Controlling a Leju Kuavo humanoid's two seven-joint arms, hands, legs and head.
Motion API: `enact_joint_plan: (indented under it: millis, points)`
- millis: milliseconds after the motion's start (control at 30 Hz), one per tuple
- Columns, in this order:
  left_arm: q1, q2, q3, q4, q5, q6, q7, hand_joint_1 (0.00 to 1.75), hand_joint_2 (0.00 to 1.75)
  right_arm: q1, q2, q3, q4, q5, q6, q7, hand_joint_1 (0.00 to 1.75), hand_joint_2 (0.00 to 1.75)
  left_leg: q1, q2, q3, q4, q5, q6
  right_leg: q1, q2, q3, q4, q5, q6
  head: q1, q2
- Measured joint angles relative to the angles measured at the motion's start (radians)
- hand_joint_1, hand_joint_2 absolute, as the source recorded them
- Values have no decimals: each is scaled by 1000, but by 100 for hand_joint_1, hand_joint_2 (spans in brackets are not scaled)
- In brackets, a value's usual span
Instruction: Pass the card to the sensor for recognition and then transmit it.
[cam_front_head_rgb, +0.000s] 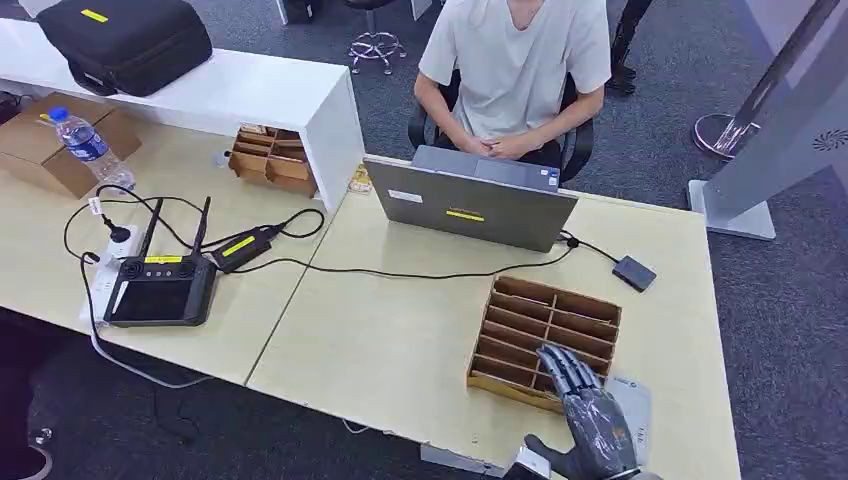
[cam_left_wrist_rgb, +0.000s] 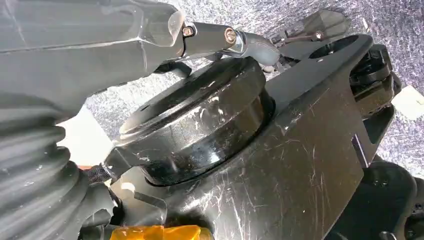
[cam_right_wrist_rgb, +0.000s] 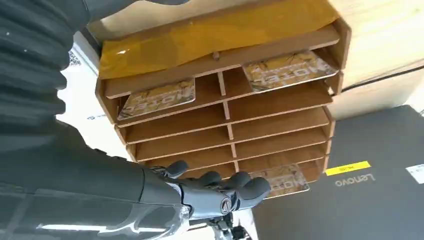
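Right hand (cam_front_head_rgb: 590, 415) hovers over the near edge of the wooden slotted rack (cam_front_head_rgb: 545, 340) on the bench (cam_front_head_rgb: 380, 350), fingers (cam_right_wrist_rgb: 240, 185) loosely extended and holding nothing. Cards (cam_right_wrist_rgb: 287, 70) stand leaning in several slots. The small black sensor (cam_front_head_rgb: 634, 272) sits beyond the rack, near the laptop (cam_front_head_rgb: 470, 205). Risks: thick fingers may jam against the narrow dividers, drag the light rack, or pinch poorly on a leaning card. The left hand's state cannot be told.

R hand (cam_front_head_rgb: 590, 420) wrist cut off
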Motion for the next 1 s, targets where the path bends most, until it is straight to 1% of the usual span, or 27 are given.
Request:
enact_joint_plan:
  millis: [200,600,833,1000]
  points:
    - [0,0,0,0,8,0,0,0,175,1,-1,-35,4,15,-23,11,0,175,0,0,0,0,0,0,0,0,0,0,0,0,0,0]
    - [2,0,0,0,26,0,0,0,175,32,-27,-153,-2,36,-68,29,0,175,0,0,0,0,0,0,0,0,0,0,0,0,0,0]
    - [3,0,0,0,34,1,0,0,175,71,-37,-192,-10,44,-83,31,0,175,0,0,0,0,0,0,0,0,0,0,0,0,0,0]
    - [3,0,0,0,38,2,0,0,175,101,-40,-205,-10,36,-95,40,0,175,0,0,0,0,0,0,0,0,0,0,0,0,0,0]
